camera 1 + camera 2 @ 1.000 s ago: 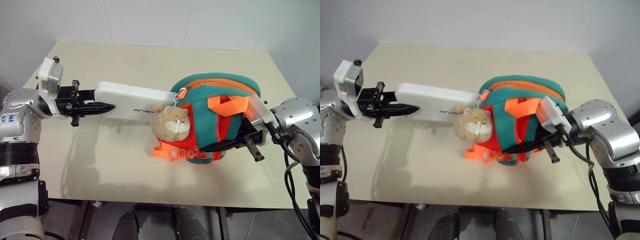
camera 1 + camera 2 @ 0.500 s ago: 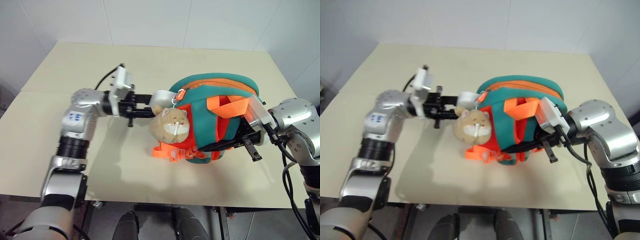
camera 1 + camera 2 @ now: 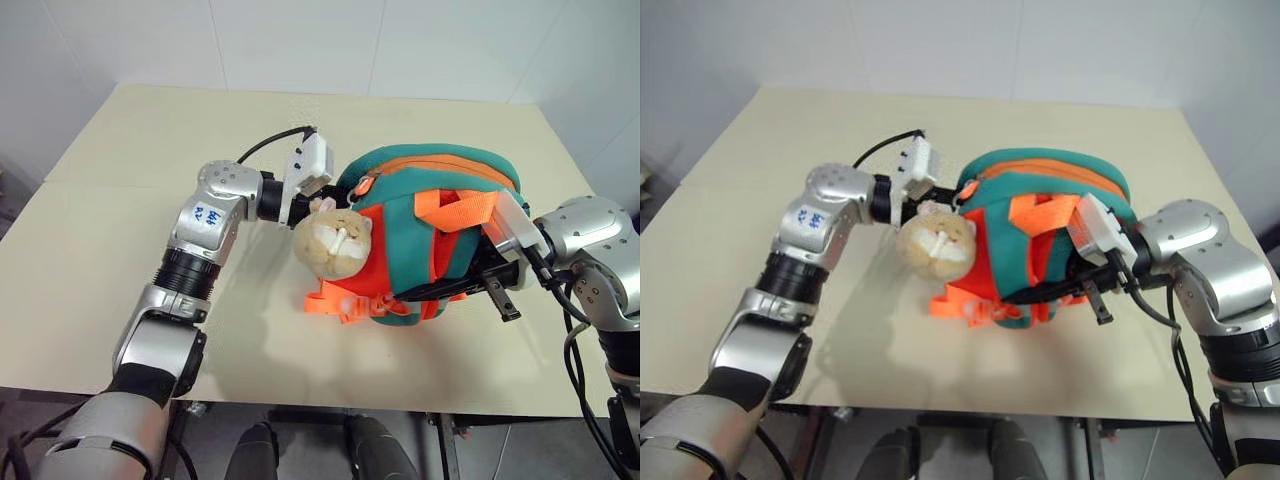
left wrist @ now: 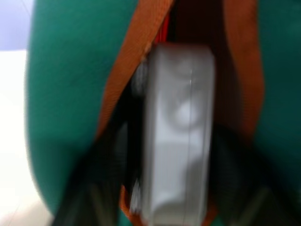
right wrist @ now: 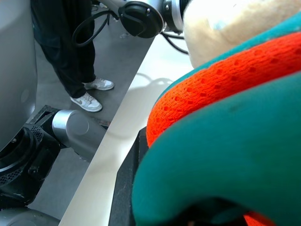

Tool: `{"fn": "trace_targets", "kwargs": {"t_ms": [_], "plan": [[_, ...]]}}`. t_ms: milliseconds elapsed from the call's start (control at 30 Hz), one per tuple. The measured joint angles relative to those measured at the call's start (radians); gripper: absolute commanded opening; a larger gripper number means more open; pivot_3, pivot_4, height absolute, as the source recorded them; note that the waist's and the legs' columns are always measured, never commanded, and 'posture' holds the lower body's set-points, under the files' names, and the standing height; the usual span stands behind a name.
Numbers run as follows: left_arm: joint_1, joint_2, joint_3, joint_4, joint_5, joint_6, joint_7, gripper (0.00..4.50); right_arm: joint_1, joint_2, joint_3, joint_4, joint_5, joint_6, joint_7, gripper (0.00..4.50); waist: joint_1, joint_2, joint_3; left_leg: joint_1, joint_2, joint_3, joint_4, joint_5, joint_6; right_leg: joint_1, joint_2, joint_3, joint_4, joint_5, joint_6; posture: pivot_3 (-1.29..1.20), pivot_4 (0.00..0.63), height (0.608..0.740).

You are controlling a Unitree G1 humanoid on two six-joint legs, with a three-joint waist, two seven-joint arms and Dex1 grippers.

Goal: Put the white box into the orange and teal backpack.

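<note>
A: What was on the table (image 3: 120,240), counted out?

B: One orange and teal backpack (image 3: 440,190), lying right of the middle with its opening turned to the left. One tan plush animal (image 3: 333,243) hung at its left near side. One white box (image 4: 178,127), and two arms, one coming in from each side.

A: How were the arms posed?

B: The left arm reached across from the near left, elbow bent, forearm running rightward, wrist right at the bag's opening just beyond the plush. The right arm came in from the right edge, its forearm pointing left and a little down, tucked against the backpack's right near side.

A: And the box, relative to the left pincer (image 3: 322,205)?

B: Straight ahead of it. In the left wrist view the white box stood end-on between the orange trims of the opening, teal fabric on both sides, most of its length inside the bag. From the head views the box was hidden by the bag and the plush.

A: Was that pincer gripping it?

B: I couldn't tell; dark blurred fingers flanked the box's near end, but whether they pressed on it was unclear.

A: The right pincer (image 3: 478,283)?

B: Closed on the backpack's fabric, its black fingers (image 3: 500,298) under the teal edge beside the orange strap (image 3: 455,212).
</note>
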Motion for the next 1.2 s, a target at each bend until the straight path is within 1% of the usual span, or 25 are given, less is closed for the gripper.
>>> {"fn": "trace_targets", "kwargs": {"t_ms": [100,133,267,400,600,800,867,967,1100,1200], "plan": [[0.002,0.006,0.016,-0.028,-0.016,0.030,0.001,4.41,0.000,0.002,0.000,0.000,-0.005,0.000,-0.006,0.03,-0.001,0.001,0.000,0.000,0.000,0.000,0.000,0.000,0.000,0.000,0.000,0.000,0.000,0.000,0.000,0.00,0.150,0.740],[0.004,0.019,0.025,-0.045,-0.027,0.042,-0.003,4.49,0.000,0.002,0.000,0.000,-0.005,0.000,-0.007,0.03,-0.002,0.001,0.001,0.000,0.000,0.000,0.000,0.000,0.000,-0.001,0.000,0.000,0.000,0.000,0.000,0.00,0.150,0.740],[0.017,0.111,0.063,-0.161,-0.080,0.133,-0.031,4.50,0.000,0.005,0.000,-0.001,-0.008,0.000,-0.011,0.03,-0.004,0.003,0.002,0.000,0.000,0.000,-0.001,0.000,0.000,-0.001,0.000,0.000,0.000,0.000,0.000,0.00,0.150,0.740],[0.069,0.219,0.145,-0.304,-0.175,0.226,-0.059,4.50,0.000,0.009,0.000,0.000,-0.015,-0.001,-0.014,0.03,-0.001,0.004,0.003,0.000,0.000,0.000,-0.001,0.000,0.000,-0.001,0.000,0.000,0.000,0.000,0.000,0.00,0.150,0.740],[0.189,0.304,0.237,-0.419,-0.248,0.314,-0.017,4.50,0.000,0.016,0.000,0.004,-0.028,-0.003,-0.017,0.03,-0.003,0.004,0.003,0.001,0.000,0.000,0.001,0.000,0.000,0.000,0.000,0.000,0.001,0.000,0.000,0.00,0.150,0.740],[0.307,0.344,0.373,-0.617,-0.375,0.463,0.121,4.50,0.003,0.026,0.000,0.013,-0.033,-0.005,-0.018,0.03,-0.005,0.004,0.003,0.001,0.001,0.000,0.000,0.000,0.000,0.000,0.000,0.000,0.001,0.000,0.000,0.00,0.150,0.740],[0.348,0.328,0.407,-0.674,-0.413,0.504,0.194,4.50,0.003,0.027,0.000,0.013,-0.033,-0.005,-0.018,0.03,-0.003,0.004,0.003,0.001,0.001,0.000,0.000,0.000,0.000,0.000,0.000,0.000,0.001,0.000,0.000,0.00,0.150,0.740],[0.356,0.293,0.448,-0.757,-0.505,0.579,0.303,4.50,0.003,0.034,0.000,0.014,-0.033,-0.005,-0.019,0.03,-0.002,0.004,0.003,0.001,0.000,0.000,0.002,0.000,0.000,0.002,0.000,0.000,0.001,0.000,0.001,0.00,0.150,0.740],[0.384,0.284,0.453,-0.855,-0.603,0.647,0.391,4.50,0.003,0.043,0.000,0.021,-0.040,-0.007,-0.018,0.03,-0.002,0.004,0.003,0.002,0.000,0.000,0.001,0.000,0.000,0.002,0.000,0.001,0.001,0.000,0.001,0.00,0.150,0.740],[0.392,0.272,0.446,-0.896,-0.660,0.689,0.459,4.50,0.002,0.052,0.000,0.027,-0.045,-0.009,-0.018,0.03,-0.006,0.004,0.003,0.003,0.000,0.000,0.001,0.000,0.000,0.002,0.000,0.001,0.001,0.000,0.001,0.00,0.150,0.740]]}}
